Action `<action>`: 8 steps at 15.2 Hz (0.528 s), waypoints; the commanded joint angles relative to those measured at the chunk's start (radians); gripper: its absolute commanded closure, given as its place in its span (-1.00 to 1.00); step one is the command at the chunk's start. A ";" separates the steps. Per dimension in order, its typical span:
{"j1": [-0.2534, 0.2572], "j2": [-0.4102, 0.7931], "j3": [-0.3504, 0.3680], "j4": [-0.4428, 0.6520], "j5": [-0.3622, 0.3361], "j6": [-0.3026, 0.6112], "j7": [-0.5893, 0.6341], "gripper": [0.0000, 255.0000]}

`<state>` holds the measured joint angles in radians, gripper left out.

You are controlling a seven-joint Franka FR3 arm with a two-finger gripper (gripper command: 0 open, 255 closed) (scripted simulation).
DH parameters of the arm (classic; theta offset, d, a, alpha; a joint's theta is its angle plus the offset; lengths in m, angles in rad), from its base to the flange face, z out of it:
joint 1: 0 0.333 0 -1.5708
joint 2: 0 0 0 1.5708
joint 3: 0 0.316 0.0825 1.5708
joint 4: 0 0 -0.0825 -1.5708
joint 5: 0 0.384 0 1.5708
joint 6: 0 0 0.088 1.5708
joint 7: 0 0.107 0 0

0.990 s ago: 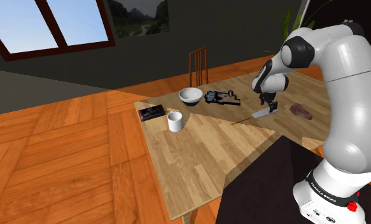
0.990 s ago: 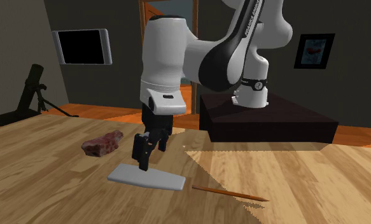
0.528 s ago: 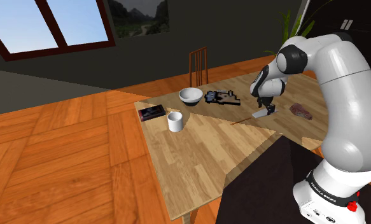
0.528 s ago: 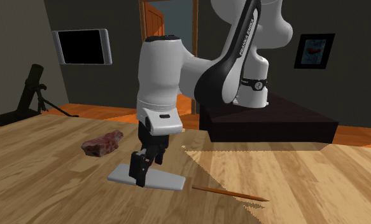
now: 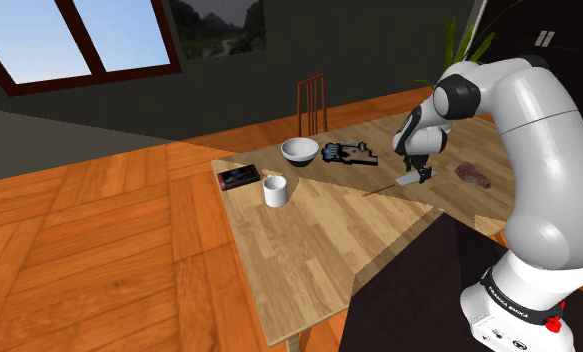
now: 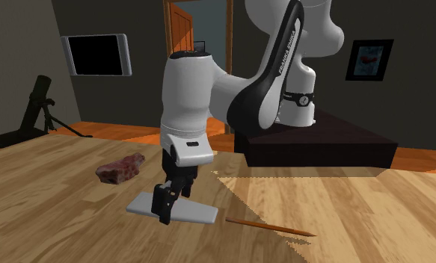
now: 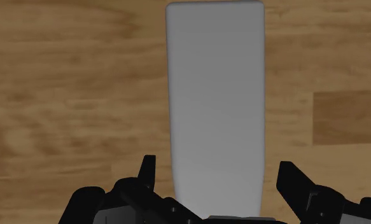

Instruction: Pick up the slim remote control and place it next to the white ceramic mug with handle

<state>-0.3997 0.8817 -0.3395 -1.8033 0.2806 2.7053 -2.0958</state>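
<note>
The slim remote (image 7: pixel 216 95) is a plain grey flat slab lying on the wooden table (image 5: pixel 319 240). It also shows as the remote (image 6: pixel 203 215) under the hand, and as the remote (image 5: pixel 408 181) near the table's far right part. My gripper (image 7: pixel 217 167) is open, pointing straight down, low over the remote's near end, one finger on each long side without touching. The same gripper (image 6: pixel 167 212) nearly reaches the tabletop, and the gripper (image 5: pixel 419 175) is far from the white mug (image 5: pixel 275 190), which stands toward the shoulder view's left.
A white bowl (image 5: pixel 300 150), a dark flat book (image 5: pixel 237 177) and a black object (image 5: pixel 347 153) lie near the mug. A thin brown stick (image 6: pixel 268 225) lies beside the remote. A reddish meat chunk (image 6: pixel 121 168) sits behind it. A chair (image 5: pixel 312 102) stands at the far edge.
The gripper has come down from above the remote until its open fingers straddle it just over the table. The remote has not moved.
</note>
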 commanded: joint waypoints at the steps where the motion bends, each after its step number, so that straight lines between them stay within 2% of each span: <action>1: 0.000 0.000 0.000 0.000 0.000 0.000 0.000 -1.00; 2: 0.000 0.000 0.000 0.000 0.000 0.000 0.000 1.00; 8: 0.000 0.000 0.000 0.000 0.000 0.000 0.000 1.00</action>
<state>-0.3996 0.8820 -0.3394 -1.8030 0.2806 2.7053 -2.0957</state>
